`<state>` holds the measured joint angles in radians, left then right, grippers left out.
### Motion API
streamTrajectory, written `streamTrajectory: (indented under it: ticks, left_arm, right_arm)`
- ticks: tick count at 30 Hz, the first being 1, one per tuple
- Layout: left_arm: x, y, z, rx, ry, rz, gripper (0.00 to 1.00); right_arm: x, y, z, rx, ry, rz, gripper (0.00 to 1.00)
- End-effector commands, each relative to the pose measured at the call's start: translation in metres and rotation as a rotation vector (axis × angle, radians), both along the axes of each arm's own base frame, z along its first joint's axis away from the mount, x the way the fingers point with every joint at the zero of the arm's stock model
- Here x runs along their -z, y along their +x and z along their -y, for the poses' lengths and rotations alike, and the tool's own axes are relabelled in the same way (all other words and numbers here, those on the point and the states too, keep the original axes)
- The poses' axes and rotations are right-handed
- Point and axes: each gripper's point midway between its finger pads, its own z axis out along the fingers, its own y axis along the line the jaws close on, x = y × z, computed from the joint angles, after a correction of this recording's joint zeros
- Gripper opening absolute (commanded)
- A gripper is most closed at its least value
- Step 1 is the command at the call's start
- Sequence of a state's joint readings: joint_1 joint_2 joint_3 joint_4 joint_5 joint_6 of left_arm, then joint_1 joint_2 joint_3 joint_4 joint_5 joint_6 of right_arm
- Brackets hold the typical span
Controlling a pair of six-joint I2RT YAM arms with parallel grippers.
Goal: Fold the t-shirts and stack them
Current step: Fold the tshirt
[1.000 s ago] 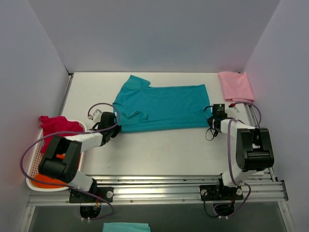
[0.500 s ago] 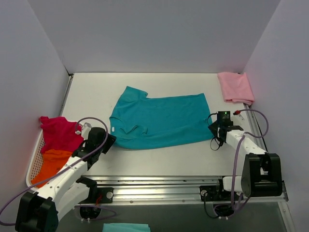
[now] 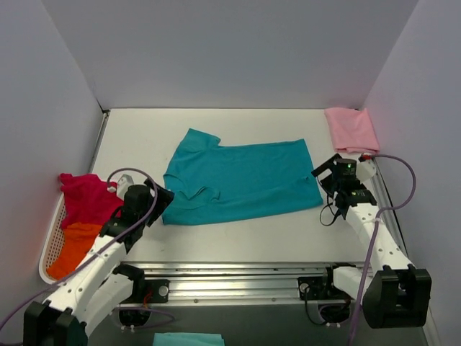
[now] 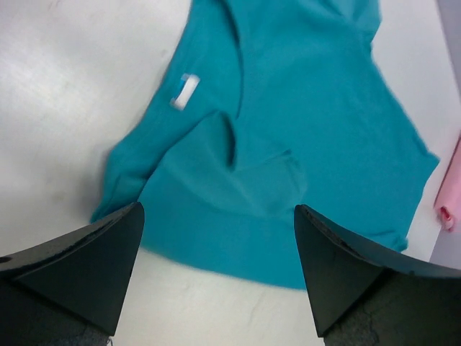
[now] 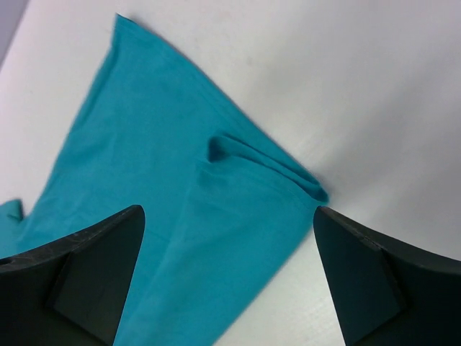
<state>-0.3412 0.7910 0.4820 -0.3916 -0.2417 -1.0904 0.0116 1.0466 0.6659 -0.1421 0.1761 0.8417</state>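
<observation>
Teal t-shirt (image 3: 241,180) is lying spread across the middle of the counter (image 3: 238,241), collar end to the left and hem to the right, with a few rumpled folds near the neck. My left hand (image 3: 156,200) sits at the collar-side edge, fingers wide apart with nothing in them. My right hand (image 3: 324,171) is by the hem's near corner, also spread and holding nothing. The pink t-shirt (image 3: 351,130) sits folded in the far right corner. The magenta-red t-shirt (image 3: 86,198) and the orange one (image 3: 75,245) are piled in the white basket (image 3: 47,241) on the left.
</observation>
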Motion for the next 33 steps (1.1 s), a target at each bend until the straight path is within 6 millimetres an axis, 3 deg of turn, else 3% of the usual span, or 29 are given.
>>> streamTrajectory:
  ticks: [1, 2, 3, 4, 5, 6, 7, 8, 9, 10, 11, 12, 13, 14, 15, 16, 19, 25, 33]
  left_arm:
    - [-0.07, 0.077, 0.014, 0.083, -0.024, 0.291, 0.94]
    - [-0.062, 0.102, 0.016, 0.111, -0.028, 0.283, 0.94]
    - [-0.07, 0.124, 0.003, 0.1, -0.034, 0.322, 0.94]
    - [-0.079, 0.146, 0.003, 0.139, -0.025, 0.369, 0.94]
    - [-0.048, 0.166, 0.01, 0.208, -0.036, 0.29, 0.94]
    - [-0.081, 0.201, 0.006, 0.228, -0.019, 0.369, 0.94]
    - [-0.076, 0.219, 0.007, 0.273, 0.021, 0.361, 0.94]
    - [-0.072, 0.255, 0.014, 0.321, 0.02, 0.357, 0.94]
    - [-0.064, 0.27, 0.013, 0.351, 0.043, 0.338, 0.94]
    - [-0.024, 0.287, 0.014, 0.368, 0.04, 0.259, 0.94]
    - [-0.019, 0.3, 0.016, 0.385, 0.039, 0.248, 0.94]
    - [-0.04, 0.325, 0.012, 0.395, 0.05, 0.3, 0.94]
    - [-0.01, 0.336, 0.012, 0.407, 0.029, 0.253, 0.94]
    - [-0.007, 0.345, 0.013, 0.428, 0.01, 0.254, 0.94]
    - [-0.022, 0.361, 0.011, 0.426, 0.016, 0.283, 0.94]
    - [0.002, 0.368, 0.008, 0.422, 0.014, 0.236, 0.94]
    - [0.021, 0.386, 0.002, 0.419, 0.039, 0.171, 0.94]
    - [0.057, 0.396, 0.011, 0.438, 0.026, 0.105, 0.94]
    - [0.074, 0.393, 0.057, 0.517, 0.028, 0.062, 0.95]
  right_arm:
    - [-0.043, 0.05, 0.001, -0.025, -0.02, 0.163, 1.0]
    - [-0.034, 0.061, 0.0, -0.029, -0.015, 0.138, 1.0]
    - [-0.042, 0.075, 0.0, -0.038, -0.025, 0.169, 1.0]
    - [-0.039, 0.09, -0.006, -0.062, -0.008, 0.167, 1.0]
    - [-0.04, 0.099, -0.009, -0.073, 0.005, 0.18, 1.0]
    - [-0.048, 0.111, -0.01, -0.081, 0.009, 0.221, 1.0]
    - [-0.041, 0.12, -0.012, -0.088, 0.017, 0.213, 1.0]
    - [-0.05, 0.13, -0.016, -0.103, 0.028, 0.244, 1.0]
    - [-0.042, 0.137, -0.003, -0.072, 0.025, 0.23, 1.0]
    - [-0.048, 0.144, -0.002, -0.07, 0.025, 0.245, 1.0]
    - [-0.047, 0.151, -0.003, -0.075, 0.033, 0.255, 1.0]
    - [-0.047, 0.155, -0.005, -0.08, 0.045, 0.26, 1.0]
    - [-0.038, 0.161, -0.006, -0.085, 0.055, 0.247, 1.0]
    - [-0.04, 0.168, -0.01, -0.103, 0.068, 0.261, 1.0]
    - [-0.033, 0.172, -0.01, -0.107, 0.072, 0.248, 1.0]
    - [-0.032, 0.175, -0.01, -0.105, 0.075, 0.248, 1.0]
    - [-0.027, 0.182, -0.008, -0.102, 0.077, 0.252, 0.99]
    - [-0.025, 0.189, -0.015, -0.13, 0.112, 0.273, 0.99]
    - [-0.016, 0.19, -0.018, -0.146, 0.12, 0.267, 0.99]
